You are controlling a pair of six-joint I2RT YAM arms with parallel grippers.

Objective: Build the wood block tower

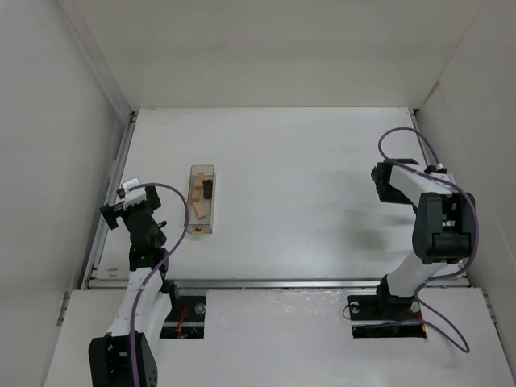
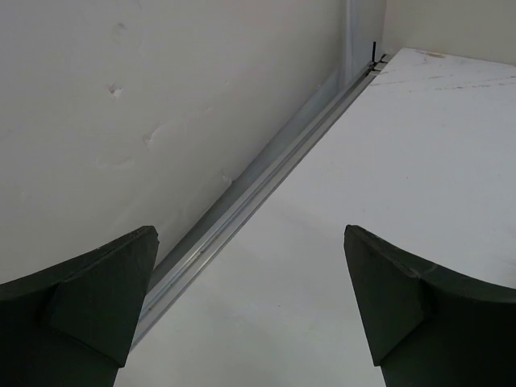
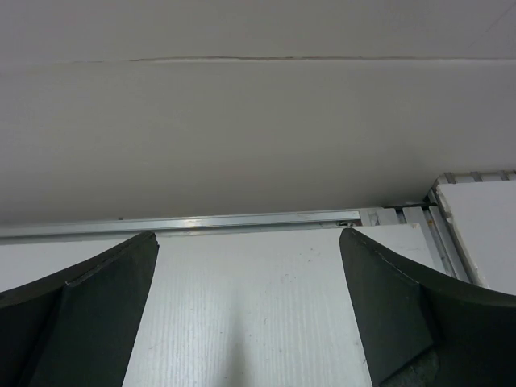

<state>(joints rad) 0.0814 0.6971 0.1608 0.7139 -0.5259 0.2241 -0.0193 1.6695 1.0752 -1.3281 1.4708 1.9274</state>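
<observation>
Several small light-tan wooden blocks lie loose inside a clear plastic box on the left part of the white table, with one dark piece beside them. No standing tower shows. My left gripper is open and empty, left of the box near the left wall; in the left wrist view it faces the wall and rail. My right gripper is open and empty at the far right; in the right wrist view it faces the right wall. Neither wrist view shows the blocks.
White walls enclose the table on the left, back and right. An aluminium rail runs along the left wall's foot, another rail along the right wall. A rail borders the near edge.
</observation>
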